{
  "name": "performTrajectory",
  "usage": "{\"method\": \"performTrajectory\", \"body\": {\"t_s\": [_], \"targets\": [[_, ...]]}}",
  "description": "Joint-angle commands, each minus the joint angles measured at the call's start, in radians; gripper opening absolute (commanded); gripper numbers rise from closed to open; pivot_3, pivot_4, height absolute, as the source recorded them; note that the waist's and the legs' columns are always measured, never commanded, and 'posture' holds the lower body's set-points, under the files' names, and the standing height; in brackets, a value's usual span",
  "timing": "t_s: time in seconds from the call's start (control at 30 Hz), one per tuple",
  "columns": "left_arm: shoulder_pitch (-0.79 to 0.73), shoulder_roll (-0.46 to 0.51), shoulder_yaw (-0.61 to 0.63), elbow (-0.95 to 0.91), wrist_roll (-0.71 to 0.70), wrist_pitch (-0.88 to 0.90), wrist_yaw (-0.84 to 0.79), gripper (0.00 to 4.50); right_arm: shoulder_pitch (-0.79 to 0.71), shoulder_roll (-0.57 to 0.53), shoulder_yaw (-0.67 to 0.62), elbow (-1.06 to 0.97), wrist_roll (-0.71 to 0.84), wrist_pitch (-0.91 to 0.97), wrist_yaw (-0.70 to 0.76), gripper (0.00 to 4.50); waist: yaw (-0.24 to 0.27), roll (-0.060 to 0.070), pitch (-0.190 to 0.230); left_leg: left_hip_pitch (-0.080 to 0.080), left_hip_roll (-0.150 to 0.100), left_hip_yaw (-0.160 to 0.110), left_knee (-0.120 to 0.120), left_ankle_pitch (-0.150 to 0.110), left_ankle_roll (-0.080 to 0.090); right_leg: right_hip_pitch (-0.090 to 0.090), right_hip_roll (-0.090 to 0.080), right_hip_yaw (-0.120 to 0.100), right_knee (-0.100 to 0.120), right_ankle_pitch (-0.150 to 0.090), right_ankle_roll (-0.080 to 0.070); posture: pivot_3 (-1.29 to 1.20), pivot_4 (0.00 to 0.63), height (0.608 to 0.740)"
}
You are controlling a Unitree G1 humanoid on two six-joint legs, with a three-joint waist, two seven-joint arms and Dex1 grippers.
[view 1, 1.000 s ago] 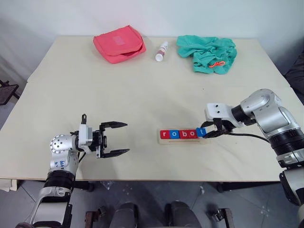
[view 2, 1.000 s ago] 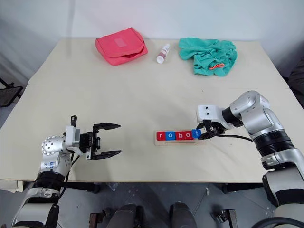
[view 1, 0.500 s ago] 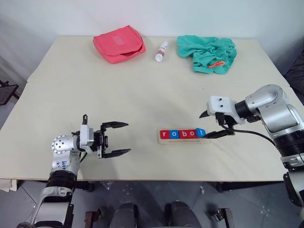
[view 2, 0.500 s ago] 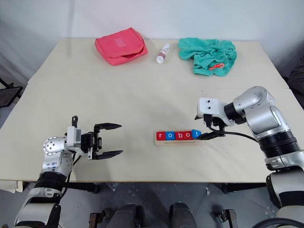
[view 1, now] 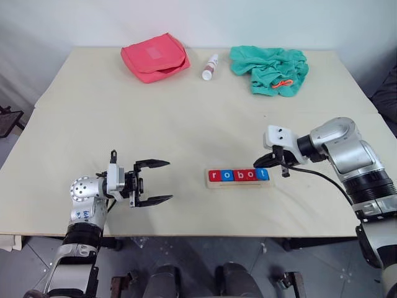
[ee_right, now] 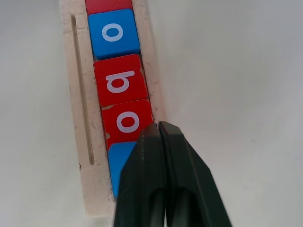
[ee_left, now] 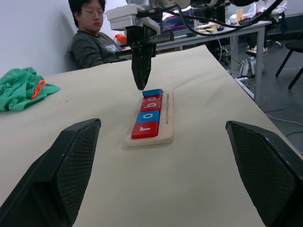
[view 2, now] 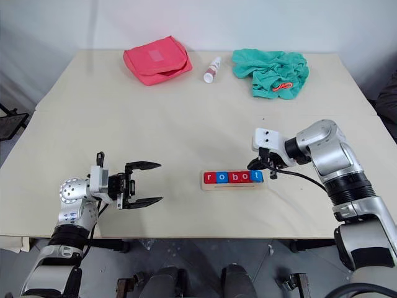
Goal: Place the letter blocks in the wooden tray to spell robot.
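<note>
Four letter blocks point(view 1: 239, 175) are seated in a row in the wooden tray point(view 1: 239, 184), with a fifth at the end not yet seated flat, and their white lowercase letters are read as r, o, b, o, t: red, blue, red, red, blue. The blue t block point(view 2: 257, 176) is set at the tray end nearest the right gripper point(view 2: 254, 165), whose two black fingers are pressed together, with nothing held between them. In the right wrist view the joined fingertips point(ee_right: 158, 137) are seen over the edge of the tray where the second o point(ee_right: 127, 122) meets the t, so that most of the t is hidden beneath them; whether the tips rest on a block cannot be told. A thin groove point(ee_right: 81, 90) is cut along the tray on the side of the blocks away from the fingers. The left gripper point(view 1: 159, 182) is held well away from the tray on the side of the r block point(view 1: 215, 176), level above the table point(view 1: 186, 118), with its fingers spread apart and nothing between them; the row of blocks is framed between its fingers in the left wrist view. Far beyond both grippers, along the far edge of the table, a pink pouch point(view 1: 155, 57), a small white bottle point(view 1: 211, 66) lying on its side and a crumpled green cloth point(view 1: 270, 69) are laid; no writing on the bottle can be read. A seated person point(ee_left: 92, 35) is seen past the table in the left wrist view.
</note>
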Motion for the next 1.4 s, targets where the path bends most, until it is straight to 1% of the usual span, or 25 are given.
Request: {"method": "performTrajectory", "body": {"t_s": [0.03,0.4,0.57,0.67,0.77,0.9,0.97,1.03,1.1,1.23,1.33,1.37,1.4], "targets": [[0.016,0.012,0.012,-0.044,-0.009,-0.001,-0.057,4.50,-0.001,-0.005,-0.005,0.003,-0.007,-0.025,0.002,0.03,0.000,0.000,0.000,0.000,0.000,0.000,0.000,0.000,0.000,0.000,0.000,0.000,0.000,0.000,0.000,0.00,0.150,0.740],[0.016,0.010,0.012,-0.047,-0.004,0.000,-0.048,4.50,0.031,-0.029,-0.010,0.006,-0.031,-0.053,0.013,0.03,0.000,0.000,0.000,0.000,0.000,0.000,0.000,0.000,0.000,0.000,0.000,0.000,0.000,0.000,0.000,0.00,0.150,0.740],[0.007,0.008,0.012,-0.038,-0.003,-0.002,-0.049,4.50,0.020,-0.019,-0.048,-0.041,0.010,0.004,0.004,0.03,0.000,0.000,0.000,0.000,0.000,0.000,0.000,0.000,0.000,0.000,0.000,0.000,0.000,0.000,0.000,0.00,0.150,0.740],[0.008,0.006,0.012,-0.043,-0.003,0.000,-0.044,4.50,0.036,-0.041,-0.097,-0.105,0.059,0.056,0.001,0.03,0.001,0.000,0.000,0.000,0.000,0.000,0.000,0.000,0.000,0.000,0.000,0.000,0.000,0.000,0.000,0.00,0.150,0.740],[0.019,0.006,0.011,-0.054,-0.003,0.006,-0.039,4.50,0.120,-0.088,-0.173,-0.167,0.116,0.089,-0.004,0.03,0.006,0.000,0.000,0.000,0.000,0.000,0.000,0.000,0.000,0.000,0.000,0.000,-0.001,0.000,0.000,0.00,0.150,0.740],[0.028,0.005,0.025,-0.075,-0.011,0.028,-0.007,4.50,0.251,-0.116,-0.306,-0.215,0.211,0.014,-0.016,0.03,0.009,0.000,0.000,0.000,-0.002,-0.003,0.000,0.000,0.001,0.002,-0.002,-0.002,-0.001,0.000,0.000,0.00,0.150,0.740],[0.029,0.006,0.039,-0.084,-0.008,0.040,0.026,4.50,0.341,-0.129,-0.411,-0.229,0.297,-0.006,0.008,0.38,0.008,0.000,0.000,-0.001,-0.002,-0.003,0.000,0.000,0.001,0.003,-0.002,-0.002,-0.002,0.000,0.000,0.00,0.150,0.740],[0.023,0.007,0.053,-0.088,0.001,0.057,0.072,4.50,0.419,-0.143,-0.481,-0.221,0.342,-0.059,0.030,0.82,0.008,0.000,0.000,-0.001,-0.002,-0.003,0.000,0.000,0.001,0.003,-0.001,-0.002,-0.002,0.000,0.000,0.00,0.150,0.740],[0.017,0.008,0.063,-0.092,0.011,0.073,0.111,4.50,0.478,-0.149,-0.529,-0.207,0.370,-0.098,0.041,1.49,0.008,-0.001,0.000,0.000,-0.002,-0.003,0.000,0.000,0.001,0.004,-0.001,-0.002,-0.002,0.000,0.000,0.00,0.150,0.740],[0.004,0.011,0.088,-0.091,0.015,0.090,0.156,4.50,0.555,-0.159,-0.569,-0.137,0.382,-0.224,0.083,2.88,0.004,-0.001,0.000,0.001,-0.002,-0.001,0.000,0.000,0.001,0.004,0.000,-0.001,-0.003,0.000,0.001,0.00,0.150,0.740],[-0.020,0.020,0.104,-0.074,0.033,0.103,0.207,4.50,0.557,-0.164,-0.569,-0.054,0.386,-0.324,0.138,3.91,0.004,-0.001,0.000,0.002,-0.001,0.000,0.000,0.000,0.001,0.004,0.000,0.000,-0.003,0.000,0.000,0.00,0.150,0.740],[-0.027,0.023,0.111,-0.071,0.024,0.107,0.196,4.50,0.550,-0.169,-0.565,-0.017,0.379,-0.356,0.146,4.19,0.005,-0.001,0.001,0.002,-0.002,0.001,0.000,0.000,0.001,0.004,0.000,0.000,-0.003,0.000,0.001,0.00,0.150,0.740],[-0.032,0.027,0.117,-0.069,0.016,0.121,0.193,4.50,0.542,-0.172,-0.558,0.013,0.414,-0.366,0.161,4.47,0.006,-0.001,0.001,0.002,-0.001,0.000,0.000,0.000,0.001,0.004,0.000,0.000,-0.003,0.000,0.001,0.00,0.150,0.740]]}}
